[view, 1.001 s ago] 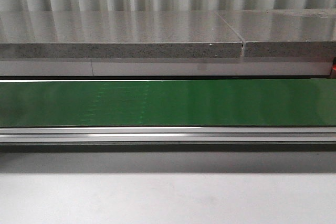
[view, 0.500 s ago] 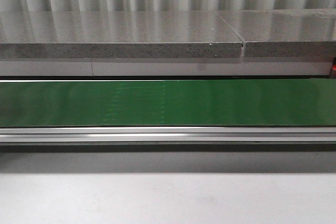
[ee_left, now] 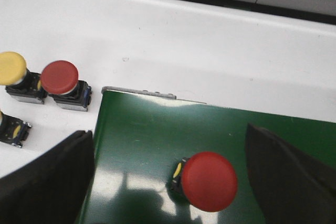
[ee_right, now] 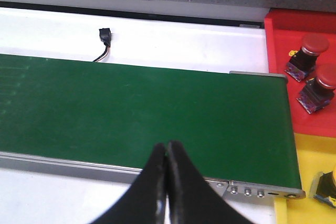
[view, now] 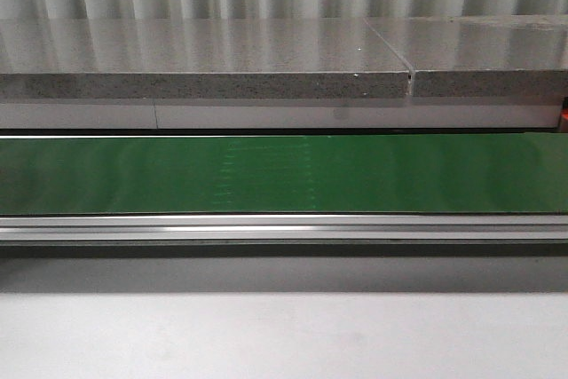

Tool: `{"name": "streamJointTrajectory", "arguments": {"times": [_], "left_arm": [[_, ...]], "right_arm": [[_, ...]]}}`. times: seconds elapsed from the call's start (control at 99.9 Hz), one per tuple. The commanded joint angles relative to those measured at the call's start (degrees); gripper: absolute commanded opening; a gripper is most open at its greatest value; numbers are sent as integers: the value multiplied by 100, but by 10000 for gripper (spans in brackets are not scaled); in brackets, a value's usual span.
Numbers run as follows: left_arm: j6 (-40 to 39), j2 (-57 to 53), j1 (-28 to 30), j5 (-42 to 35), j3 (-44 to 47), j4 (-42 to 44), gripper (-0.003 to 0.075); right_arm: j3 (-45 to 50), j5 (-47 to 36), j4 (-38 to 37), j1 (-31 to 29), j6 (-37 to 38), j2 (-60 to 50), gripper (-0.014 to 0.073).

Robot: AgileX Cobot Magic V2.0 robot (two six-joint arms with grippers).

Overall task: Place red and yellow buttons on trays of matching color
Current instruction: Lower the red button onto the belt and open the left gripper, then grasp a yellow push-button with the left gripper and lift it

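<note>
A faint pale patch on the green conveyor belt (view: 266, 173) has slid rightward, so it's running. The left hand (ee_left: 168, 182) hangs spread around a red mushroom-head button (ee_left: 209, 181) on the belt; the right hand (ee_right: 167, 182), pressed together, waits near the red plastic tray (ee_right: 299, 77).

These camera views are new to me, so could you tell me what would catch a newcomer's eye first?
The green conveyor belt dominates, running across the whole front view. In the left wrist view a red button sits on the belt's end between the open left gripper's fingers, with more buttons waiting on the white surface beside it. In the right wrist view the closed right gripper hangs over the belt, near the red tray, which holds two red buttons.
</note>
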Motion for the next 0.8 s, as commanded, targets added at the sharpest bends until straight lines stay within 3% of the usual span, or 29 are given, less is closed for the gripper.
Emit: {"name": "streamJointTrajectory", "arguments": {"times": [0.0, 0.39, 0.79], "left_arm": [[24, -211, 200, -324, -196, 12, 567], [24, 590, 1806, -166, -175, -15, 567], [24, 1742, 2280, -504, -441, -39, 567]], "right_arm": [[-148, -372, 22, -1, -48, -24, -67], [-148, -372, 22, -1, -48, -24, -67], [-148, -372, 22, -1, -48, -24, -67]]}}
